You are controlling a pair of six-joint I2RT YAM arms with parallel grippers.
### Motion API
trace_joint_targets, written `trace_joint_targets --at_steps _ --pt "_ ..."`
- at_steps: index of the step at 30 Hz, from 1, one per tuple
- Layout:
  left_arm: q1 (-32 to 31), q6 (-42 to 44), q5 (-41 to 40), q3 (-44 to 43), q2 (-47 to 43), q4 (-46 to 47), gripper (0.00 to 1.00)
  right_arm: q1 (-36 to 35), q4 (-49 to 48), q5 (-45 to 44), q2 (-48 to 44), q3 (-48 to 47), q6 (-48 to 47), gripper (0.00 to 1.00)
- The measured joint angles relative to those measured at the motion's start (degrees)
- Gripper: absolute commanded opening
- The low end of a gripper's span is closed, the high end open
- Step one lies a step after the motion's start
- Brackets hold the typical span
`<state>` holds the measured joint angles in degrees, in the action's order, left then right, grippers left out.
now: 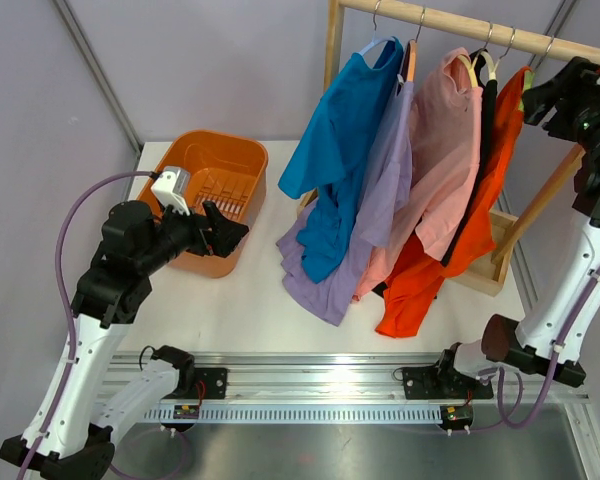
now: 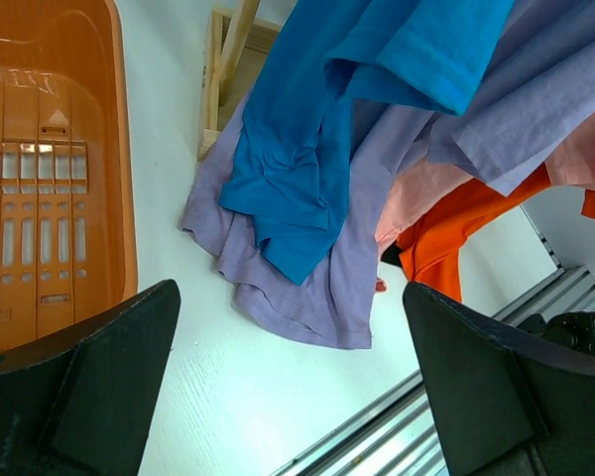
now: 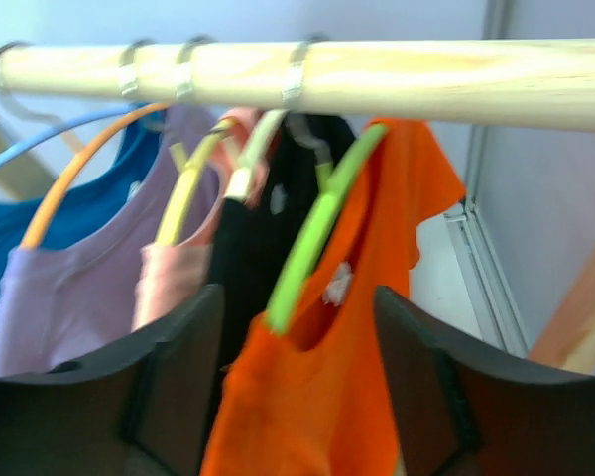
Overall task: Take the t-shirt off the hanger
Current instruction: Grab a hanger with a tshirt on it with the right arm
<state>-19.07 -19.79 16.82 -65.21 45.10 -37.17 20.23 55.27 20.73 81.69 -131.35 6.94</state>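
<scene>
Not much progress to report: every shirt was still on the rail (image 1: 460,20), nothing off its hanger. The right gripper (image 3: 297,297) was up at the far right end of the rail, fingers spread either side of the green hanger (image 3: 312,238) carrying the orange t-shirt (image 3: 377,327), which I'd guess was the target. Nothing pinched yet. The left gripper (image 2: 290,293) hung wide open over the table (image 1: 260,310) beside the orange basket (image 1: 245,160), holding nothing. So basically the whole job was left. Annoying bit: the black shirt (image 1: 488,110) hung right against the orange one on its left, then pink (image 1: 445,150), lilac (image 1: 380,200) and blue (image 1: 340,150), all bunched, with hems draped onto the table.
</scene>
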Motion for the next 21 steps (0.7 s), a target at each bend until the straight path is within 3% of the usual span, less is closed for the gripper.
trace_joint_targets --at_steps 3,21 --pt "-0.1 0.4 -0.7 0.1 0.0 0.7 0.99 3.0 -1.4 0.1 1.9 0.0 2.2 0.61" --pt "-0.4 0.9 -1.8 2.1 0.0 1.3 0.99 3.1 -4.9 5.3 8.2 0.9 9.6 0.45"
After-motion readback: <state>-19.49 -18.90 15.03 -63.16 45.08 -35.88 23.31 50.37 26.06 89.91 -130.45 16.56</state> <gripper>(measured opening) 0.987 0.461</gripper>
